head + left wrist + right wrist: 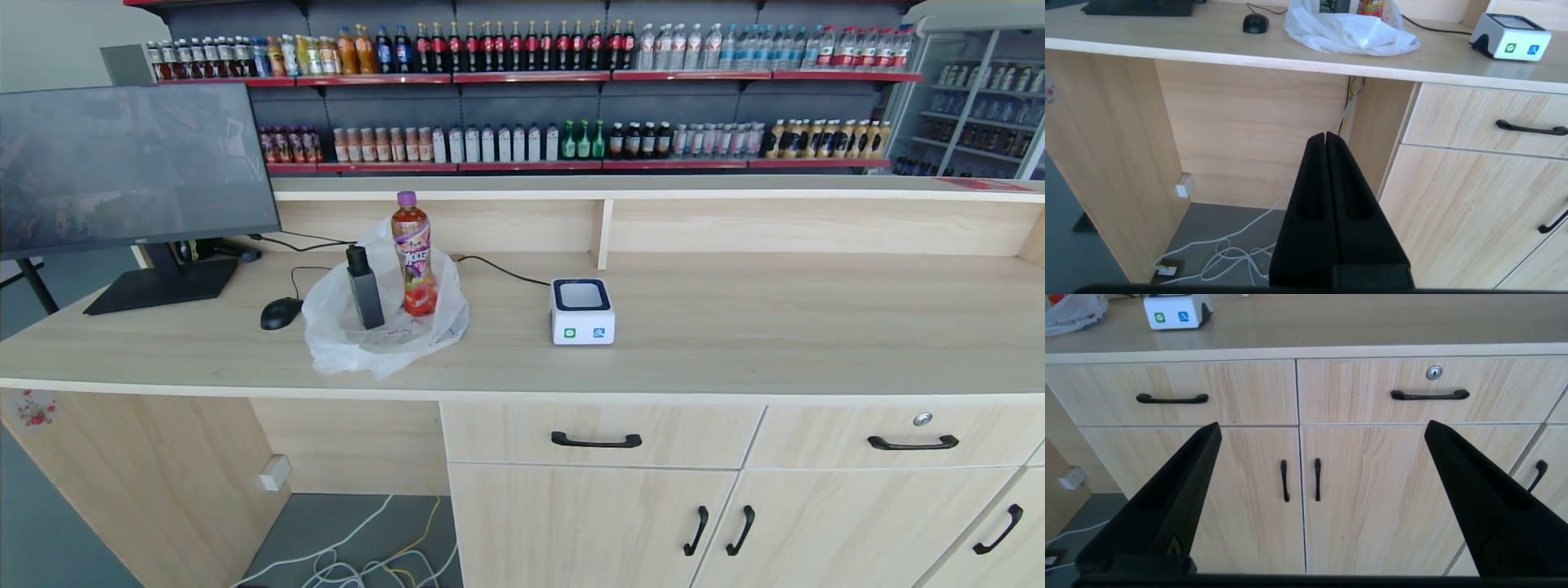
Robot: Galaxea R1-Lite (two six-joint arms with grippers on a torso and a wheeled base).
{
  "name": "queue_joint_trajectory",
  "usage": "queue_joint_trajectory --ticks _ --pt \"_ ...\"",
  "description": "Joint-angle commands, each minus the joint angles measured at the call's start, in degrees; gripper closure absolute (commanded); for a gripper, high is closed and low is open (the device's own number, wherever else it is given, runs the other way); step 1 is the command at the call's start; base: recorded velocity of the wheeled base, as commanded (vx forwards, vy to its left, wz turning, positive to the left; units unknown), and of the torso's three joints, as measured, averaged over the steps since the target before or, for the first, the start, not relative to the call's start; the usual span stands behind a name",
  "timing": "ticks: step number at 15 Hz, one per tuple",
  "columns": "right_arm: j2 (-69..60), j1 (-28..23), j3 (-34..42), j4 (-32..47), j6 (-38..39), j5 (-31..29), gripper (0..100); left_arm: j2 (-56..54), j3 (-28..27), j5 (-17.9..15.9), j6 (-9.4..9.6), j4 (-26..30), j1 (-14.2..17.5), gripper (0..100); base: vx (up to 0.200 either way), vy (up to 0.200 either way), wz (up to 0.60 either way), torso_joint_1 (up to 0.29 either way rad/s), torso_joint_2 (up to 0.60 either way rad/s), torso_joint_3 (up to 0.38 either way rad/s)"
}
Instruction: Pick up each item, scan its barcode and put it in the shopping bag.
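Currently, the shopping bag [343, 343] is lying on the counter [775, 327], holding an upright bottle [413, 257] beside a dark box [364, 287]. The scanner [582, 311] is sitting near it, toward the robot's right. The left gripper [1327, 143] is hanging below counter level, fingers pressed together. The right gripper [1323, 429] is facing the drawers [1233, 384], fingers spread wide.

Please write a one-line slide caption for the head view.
A drink bottle and a dark box stand in the white shopping bag on the counter, scanner nearby.
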Motion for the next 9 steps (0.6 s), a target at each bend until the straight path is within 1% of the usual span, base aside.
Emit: queue_joint_trajectory --ticks 1,6,9 --pt "0.0 0.0 0.0 0.1 0.0 0.0 0 0.0 0.0 0.0 0.02 0.0 0.0 100 0.000 0.000 0.00 0.000 0.00 0.000" --pt "0.0 0.0 0.0 0.1 -0.1 0.1 0 0.0 0.0 0.0 0.02 0.0 0.0 100 0.000 0.200 0.00 0.002 0.00 0.003" --pt "0.0 0.0 0.0 0.0 0.0 0.1 0 0.0 0.0 0.0 0.02 0.0 0.0 100 0.000 0.000 0.00 0.000 0.00 0.000"
